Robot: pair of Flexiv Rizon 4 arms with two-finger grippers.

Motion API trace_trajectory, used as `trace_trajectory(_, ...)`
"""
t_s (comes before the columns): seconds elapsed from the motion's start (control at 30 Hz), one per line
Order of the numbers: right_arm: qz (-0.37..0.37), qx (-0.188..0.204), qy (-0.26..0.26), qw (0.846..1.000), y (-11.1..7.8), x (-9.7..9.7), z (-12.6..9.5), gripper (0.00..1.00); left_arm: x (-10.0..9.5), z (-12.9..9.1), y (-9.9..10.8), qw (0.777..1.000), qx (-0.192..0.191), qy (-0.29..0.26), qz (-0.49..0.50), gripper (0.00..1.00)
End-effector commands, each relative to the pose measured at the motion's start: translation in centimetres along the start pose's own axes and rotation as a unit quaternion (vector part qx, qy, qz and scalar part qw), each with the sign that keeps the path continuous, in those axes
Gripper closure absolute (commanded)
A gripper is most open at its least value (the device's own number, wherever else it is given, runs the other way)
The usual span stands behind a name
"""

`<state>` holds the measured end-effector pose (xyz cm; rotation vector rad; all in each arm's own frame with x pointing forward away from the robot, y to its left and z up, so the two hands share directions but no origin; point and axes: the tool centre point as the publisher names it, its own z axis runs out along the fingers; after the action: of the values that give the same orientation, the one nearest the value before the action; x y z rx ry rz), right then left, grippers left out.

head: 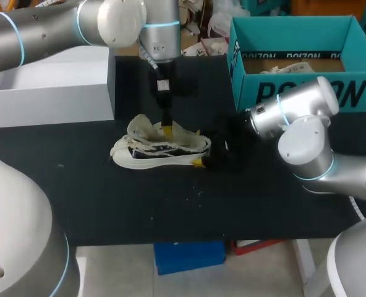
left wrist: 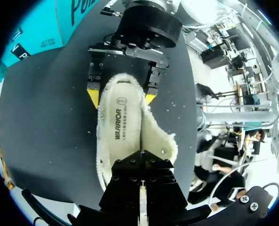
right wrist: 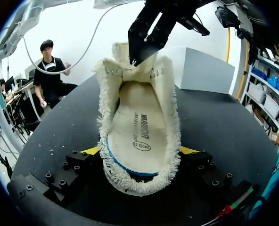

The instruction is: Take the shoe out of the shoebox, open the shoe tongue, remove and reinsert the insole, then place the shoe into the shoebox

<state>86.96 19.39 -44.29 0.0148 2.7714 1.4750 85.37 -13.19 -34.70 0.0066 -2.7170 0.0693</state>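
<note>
Shoe (head: pixel 161 151): likely light, soft frayed canvas, floppy. Right gripper (right wrist: pixel 139 151) clamps its heel both sides; left gripper (left wrist: pixel 141 154) pinches tongue (right wrist: pixel 122 60). Best hold for insole (right wrist: pixel 138 127): heel edge.

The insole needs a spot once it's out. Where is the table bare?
Bare table runs along the near edge in front of the shoe, widening at the left before the grey box. Crowded: the middle, where the left gripper and right gripper hold the shoe, and the right side, under the right arm beside the shoebox.
</note>
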Motion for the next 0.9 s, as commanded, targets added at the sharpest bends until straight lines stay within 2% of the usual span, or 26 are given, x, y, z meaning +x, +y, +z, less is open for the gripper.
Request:
trace_trajectory(0.03, 0.001, 0.001, 0.0, 1.0, -0.1, -0.1, 0.2, 1.0, 0.7, 1.6, -0.1, 0.996, 0.003, -0.09, 0.007, 1.0)
trace_trajectory(0.17, 0.001, 0.001, 0.0, 1.0, -0.1, -0.1, 0.2, 1.0, 0.6, 2.2, -0.2, 0.996, -0.002, -0.089, 0.007, 1.0)
trace_trajectory(0.53, 0.001, 0.001, 0.0, 1.0, -0.1, -0.1, 0.2, 1.0, -0.5, 4.2, 0.6, 0.998, 0.019, -0.06, 0.0, 1.0)
trace_trajectory(0.9, 0.001, 0.001, 0.0, 1.0, -0.1, -0.1, 0.2, 1.0, -0.2, 5.5, 0.4, 0.999, 0.029, -0.045, 0.005, 1.0)
